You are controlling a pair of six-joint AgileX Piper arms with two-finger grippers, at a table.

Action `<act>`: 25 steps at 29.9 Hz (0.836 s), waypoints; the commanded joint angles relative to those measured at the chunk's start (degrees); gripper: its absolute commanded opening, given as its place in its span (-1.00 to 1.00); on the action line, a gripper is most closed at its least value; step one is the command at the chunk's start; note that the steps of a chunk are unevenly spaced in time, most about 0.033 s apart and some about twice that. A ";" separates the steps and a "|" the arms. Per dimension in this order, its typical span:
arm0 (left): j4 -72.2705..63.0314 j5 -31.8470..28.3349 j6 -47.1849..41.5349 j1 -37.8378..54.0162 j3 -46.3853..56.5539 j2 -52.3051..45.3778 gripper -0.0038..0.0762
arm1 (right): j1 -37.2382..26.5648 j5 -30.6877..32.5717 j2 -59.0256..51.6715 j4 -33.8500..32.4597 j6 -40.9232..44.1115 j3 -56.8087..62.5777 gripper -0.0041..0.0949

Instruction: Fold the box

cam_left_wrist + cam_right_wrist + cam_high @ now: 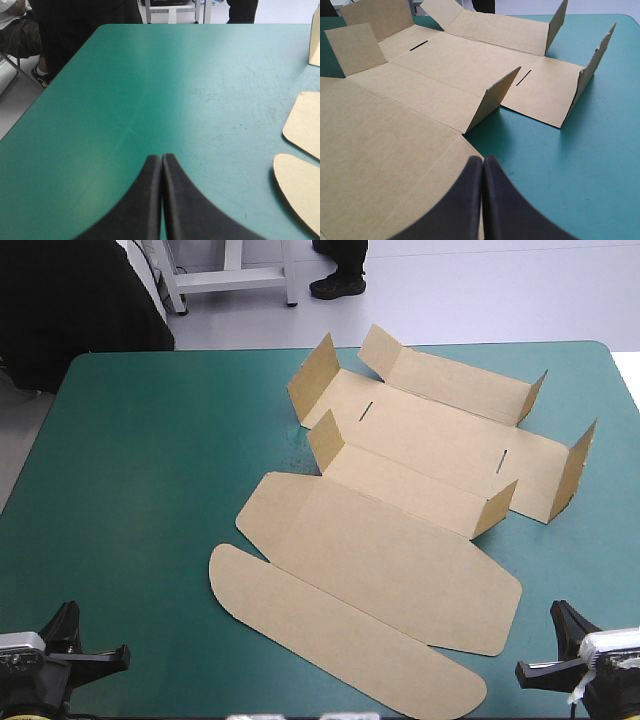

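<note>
High view: box (400, 540), wide cover (140, 470) leftward

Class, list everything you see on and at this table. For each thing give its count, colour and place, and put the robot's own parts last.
table cover: one, teal-green, fills most of the high view.
box: one, brown, an unfolded sheet lying on the cover right of centre, its rounded flap nearest the robot, several small side flaps standing up.
slots: two, dark, cut in the box's panel toward the far edge.
left hand: one, black, shut, over bare cover by the near left corner, the box off to its side.
right hand: one, black, shut, by the near right corner, pointing toward the box.
</note>
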 commanded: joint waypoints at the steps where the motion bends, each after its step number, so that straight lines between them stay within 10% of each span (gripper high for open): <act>1: 0.00 -4.00 -0.34 0.04 -2.00 -0.64 -0.93 | 0.27 -4.30 -1.24 0.11 -0.54 -1.84 -0.96; 17: 0.00 -4.00 -0.45 0.04 -2.00 -0.64 -0.93 | 0.27 -4.30 -1.24 0.59 -0.54 -1.74 -0.86; 25: 0.00 -4.00 -0.34 0.04 -2.00 -0.64 -0.93 | 0.27 -4.30 -1.24 0.83 -0.42 -1.74 0.17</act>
